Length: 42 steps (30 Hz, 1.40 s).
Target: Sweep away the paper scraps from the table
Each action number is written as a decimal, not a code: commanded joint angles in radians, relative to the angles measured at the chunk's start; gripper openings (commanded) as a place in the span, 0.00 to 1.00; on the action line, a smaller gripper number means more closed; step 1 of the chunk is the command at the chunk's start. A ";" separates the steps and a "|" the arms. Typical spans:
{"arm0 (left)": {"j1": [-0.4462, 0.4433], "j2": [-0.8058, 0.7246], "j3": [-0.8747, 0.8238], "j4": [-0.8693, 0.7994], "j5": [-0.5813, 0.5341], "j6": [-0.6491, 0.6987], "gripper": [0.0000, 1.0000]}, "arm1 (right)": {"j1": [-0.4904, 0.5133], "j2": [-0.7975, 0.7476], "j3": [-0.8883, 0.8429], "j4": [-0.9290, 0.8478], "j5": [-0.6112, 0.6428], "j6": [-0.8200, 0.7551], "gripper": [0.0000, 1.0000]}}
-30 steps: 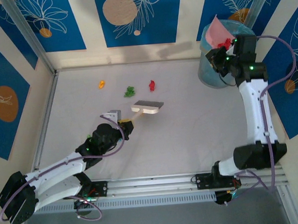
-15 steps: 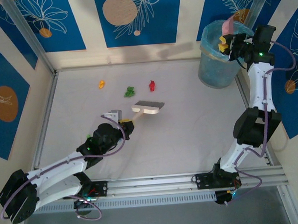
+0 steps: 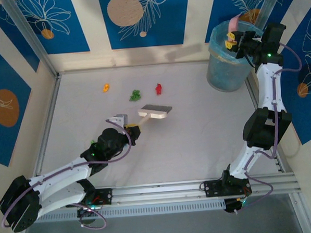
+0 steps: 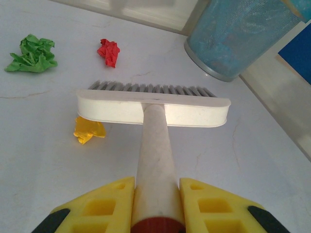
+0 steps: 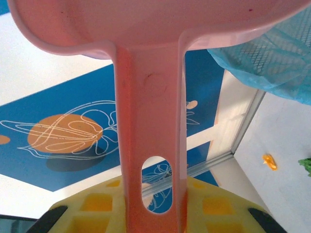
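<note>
Yellow scrap half under brush head

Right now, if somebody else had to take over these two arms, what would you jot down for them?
Left hand: shut on the handle of the brush, its head near the scraps.
Right hand: shut on the handle of the pink dustpan, held up at the blue bin.
On the table: orange scrap, green scrap, red scrap; a yellow scrap lies beside the brush head.
Done: both tools are in hand; what the bin holds I cannot tell.
Left: sweep these scraps onto the dustpan and tip them into the bin.
</note>
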 commanded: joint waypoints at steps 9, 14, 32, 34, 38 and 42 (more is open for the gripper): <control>-0.005 -0.024 0.002 0.042 -0.025 0.026 0.00 | 0.191 -0.214 0.030 -0.222 0.160 -0.502 0.00; -0.005 -0.099 -0.022 0.007 -0.106 0.024 0.00 | 0.390 -0.401 -0.241 -0.210 0.336 -0.782 0.00; -0.005 -0.328 -0.102 -0.101 -0.395 0.015 0.00 | 0.780 -0.479 -0.915 -0.217 0.724 -1.054 0.00; -0.005 -0.303 -0.097 -0.093 -0.395 0.021 0.00 | 0.819 -0.407 -0.895 -0.243 0.758 -1.064 0.00; -0.005 -0.272 -0.078 -0.095 -0.394 0.049 0.00 | 0.913 -0.284 -0.868 -0.250 0.860 -1.094 0.00; -0.005 -0.263 -0.067 -0.095 -0.411 0.077 0.00 | 0.965 -0.220 -0.870 -0.221 0.938 -1.123 0.00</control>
